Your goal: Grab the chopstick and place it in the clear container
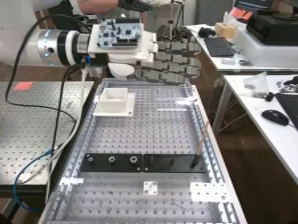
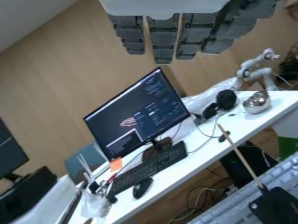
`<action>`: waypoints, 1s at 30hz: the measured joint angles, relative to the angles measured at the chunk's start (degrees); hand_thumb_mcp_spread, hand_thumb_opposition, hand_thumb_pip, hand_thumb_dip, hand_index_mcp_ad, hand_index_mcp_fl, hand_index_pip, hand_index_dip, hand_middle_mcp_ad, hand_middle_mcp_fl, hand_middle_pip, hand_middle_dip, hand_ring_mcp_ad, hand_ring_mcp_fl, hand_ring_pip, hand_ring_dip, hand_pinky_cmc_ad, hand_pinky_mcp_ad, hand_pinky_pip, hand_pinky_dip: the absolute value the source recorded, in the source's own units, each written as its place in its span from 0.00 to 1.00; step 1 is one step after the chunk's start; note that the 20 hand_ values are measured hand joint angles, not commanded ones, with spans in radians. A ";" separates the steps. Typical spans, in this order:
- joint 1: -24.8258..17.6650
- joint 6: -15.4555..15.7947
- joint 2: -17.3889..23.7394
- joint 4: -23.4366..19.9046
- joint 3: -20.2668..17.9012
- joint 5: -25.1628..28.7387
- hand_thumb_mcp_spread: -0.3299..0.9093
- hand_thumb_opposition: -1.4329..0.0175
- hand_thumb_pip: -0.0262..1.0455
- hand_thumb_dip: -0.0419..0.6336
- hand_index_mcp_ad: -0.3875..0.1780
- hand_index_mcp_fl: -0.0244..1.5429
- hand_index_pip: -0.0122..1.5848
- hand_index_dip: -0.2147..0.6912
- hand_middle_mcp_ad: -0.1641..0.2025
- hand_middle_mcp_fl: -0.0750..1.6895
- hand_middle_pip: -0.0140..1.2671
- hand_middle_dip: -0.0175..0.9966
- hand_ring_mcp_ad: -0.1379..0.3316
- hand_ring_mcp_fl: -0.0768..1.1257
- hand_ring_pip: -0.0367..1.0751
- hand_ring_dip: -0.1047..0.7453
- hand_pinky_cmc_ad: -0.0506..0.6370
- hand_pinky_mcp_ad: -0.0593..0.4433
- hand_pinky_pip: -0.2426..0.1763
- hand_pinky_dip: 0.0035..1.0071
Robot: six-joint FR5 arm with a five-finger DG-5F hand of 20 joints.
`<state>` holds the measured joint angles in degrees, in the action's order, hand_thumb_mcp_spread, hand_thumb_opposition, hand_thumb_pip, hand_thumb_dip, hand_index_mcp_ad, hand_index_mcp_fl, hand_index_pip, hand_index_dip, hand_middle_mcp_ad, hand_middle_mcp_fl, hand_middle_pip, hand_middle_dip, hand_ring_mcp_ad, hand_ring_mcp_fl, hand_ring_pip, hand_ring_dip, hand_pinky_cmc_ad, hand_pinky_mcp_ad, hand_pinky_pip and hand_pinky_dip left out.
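While the hand [image 1: 175,64] hangs by the far end of the bench [image 1: 149,136], fingers straight and released, the chopstick [image 1: 201,141] stands tilted at the black plate [image 1: 174,163]. We judge: approach stage; next, descend and pinch it.

**Robot Arm [image 1: 18,37] Holds Out Open Hand [image 1: 148,54]**

The white arm enters from the high view's upper left, its wrist [image 1: 65,48] running sideways. Grey fingers [image 1: 174,67] extend nearly straight, side by side, toward that view's right.
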<state>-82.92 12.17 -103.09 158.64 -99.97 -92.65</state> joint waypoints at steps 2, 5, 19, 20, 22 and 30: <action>0.37 -1.36 -1.13 -1.90 -0.31 -0.71 0.27 0.98 0.03 0.07 0.70 0.03 0.01 0.26 0.70 0.08 0.03 0.06 0.45 0.08 0.04 0.14 0.13 0.19 0.55 0.01; 0.61 -2.84 -2.08 -3.35 -0.62 -2.57 0.27 0.98 0.03 0.07 0.73 0.03 0.01 0.26 0.69 0.08 0.03 0.06 0.44 0.08 0.05 0.14 0.11 0.18 0.55 0.01; 2.27 -17.70 -9.12 -14.75 -2.41 6.75 0.44 0.57 0.46 0.10 0.72 0.06 0.03 0.43 0.69 0.16 0.11 0.19 0.66 0.06 0.09 0.14 0.33 0.36 0.44 0.18; 2.34 -18.88 -9.63 -15.56 -2.45 7.67 0.44 0.57 0.46 0.11 0.73 0.07 0.04 0.45 0.70 0.16 0.11 0.21 0.68 0.06 0.10 0.14 0.33 0.38 0.43 0.20; 2.40 -20.62 -10.35 -16.39 -2.44 8.79 0.43 0.56 0.50 0.12 0.72 0.11 0.04 0.47 0.69 0.16 0.12 0.25 0.68 0.06 0.10 0.14 0.35 0.39 0.40 0.20; 2.38 -27.20 -13.61 -18.13 -1.24 13.98 0.50 0.51 0.69 0.35 0.72 0.21 0.09 0.49 0.69 0.22 0.11 0.43 0.68 0.06 0.09 0.16 0.38 0.39 0.35 0.21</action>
<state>-80.54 -15.03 -116.71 140.52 -101.21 -78.67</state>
